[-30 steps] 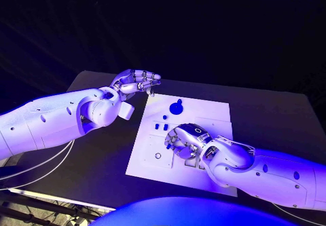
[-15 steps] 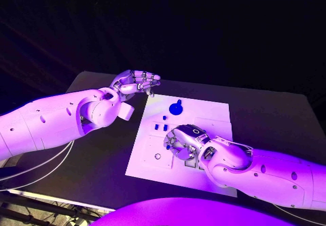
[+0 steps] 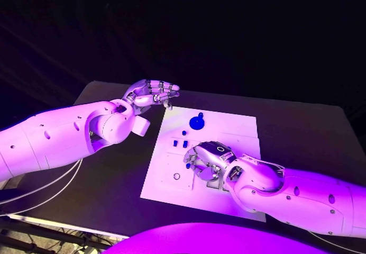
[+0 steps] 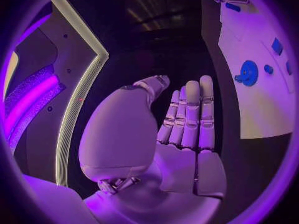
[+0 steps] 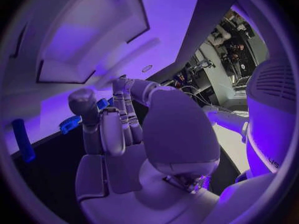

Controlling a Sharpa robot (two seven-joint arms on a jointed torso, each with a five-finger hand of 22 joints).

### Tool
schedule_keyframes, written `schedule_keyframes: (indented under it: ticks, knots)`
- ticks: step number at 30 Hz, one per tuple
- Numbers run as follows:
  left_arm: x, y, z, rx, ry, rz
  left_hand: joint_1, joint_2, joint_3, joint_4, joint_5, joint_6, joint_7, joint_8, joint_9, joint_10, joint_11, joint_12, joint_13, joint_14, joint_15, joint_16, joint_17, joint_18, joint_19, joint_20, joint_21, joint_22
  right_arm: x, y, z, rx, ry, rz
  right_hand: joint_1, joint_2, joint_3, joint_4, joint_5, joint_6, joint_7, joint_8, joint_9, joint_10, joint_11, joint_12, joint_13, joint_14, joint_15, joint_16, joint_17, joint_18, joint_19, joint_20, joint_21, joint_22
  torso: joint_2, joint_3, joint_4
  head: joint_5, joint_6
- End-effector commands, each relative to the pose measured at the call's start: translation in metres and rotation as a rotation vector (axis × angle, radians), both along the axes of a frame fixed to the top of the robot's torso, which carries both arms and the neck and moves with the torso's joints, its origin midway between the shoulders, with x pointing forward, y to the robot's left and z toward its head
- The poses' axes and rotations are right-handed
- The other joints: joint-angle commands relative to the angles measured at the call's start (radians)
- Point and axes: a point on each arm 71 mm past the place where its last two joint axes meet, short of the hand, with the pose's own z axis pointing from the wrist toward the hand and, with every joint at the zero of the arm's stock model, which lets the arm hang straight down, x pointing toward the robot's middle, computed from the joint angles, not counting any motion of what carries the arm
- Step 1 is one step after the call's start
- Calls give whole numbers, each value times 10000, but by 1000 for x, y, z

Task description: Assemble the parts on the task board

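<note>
The white task board (image 3: pixel 232 124) lies in the middle of the table. A round blue part (image 3: pixel 198 122) sits near its far edge, also seen as a round blue part (image 4: pixel 248 72) in the left wrist view. Two small blue parts (image 3: pixel 180 143) stand further in. My right hand (image 3: pixel 207 159) hangs over the board's middle with its fingers curled down above the surface. Small blue pieces (image 5: pixel 70 123) show beside its thumb and fingers (image 5: pixel 115 129); whether one is pinched I cannot tell. My left hand (image 3: pixel 153 92) is raised past the board's far left corner and holds nothing, its fingers (image 4: pixel 190 114) straight.
The black table (image 3: pixel 305 132) surrounds the board, with bare surface to the right and left. A small ring-shaped hole (image 3: pixel 177 175) marks the board's near left part. A blue peg (image 5: pixel 24 140) stands beyond my right hand's fingers.
My right hand has stayed over the same spot on the board. The left hand has stayed where it was.
</note>
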Motion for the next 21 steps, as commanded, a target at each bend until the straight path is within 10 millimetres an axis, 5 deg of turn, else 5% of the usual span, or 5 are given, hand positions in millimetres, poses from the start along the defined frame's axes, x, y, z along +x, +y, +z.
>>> schedule_keyframes:
  ticks: [1,13,21]
  knots:
    - [0,-2,1,-82,6,-157,61,11,-59,16,32,-39,3,48,-11,-45,-5,55,-17,-63,21,-54,-6,53,-10,68,-42,-12,-1,-3,-1,-15,-17,-171,38,-101,-4,-83,6,-99,-2,-73,-14,-222,33,52,-20,276,91,-61,-76,210,-91,3,-63,-50,-4,5,-1,-27,32]
    - [0,0,0,-50,40,-140,119,56,-49,-8,43,-54,3,70,-13,-86,-2,77,-21,-92,22,-54,-5,57,-17,68,-51,-15,-2,-17,17,362,-220,-422,174,-135,70,-249,10,-88,27,-119,-6,-513,80,183,-78,246,120,-95,-179,240,-189,32,-74,-52,2,7,-4,-162,162]
    - [-1,1,0,-51,37,-145,122,57,-52,-10,42,-56,4,74,-13,-93,-1,80,-21,-96,23,-53,-5,57,-18,69,-51,-15,15,-53,44,78,279,-1355,-304,-292,-218,11,-33,-161,32,-209,-7,-530,76,459,-82,260,177,-57,-154,200,-138,111,7,88,-13,-1,-12,-423,280]
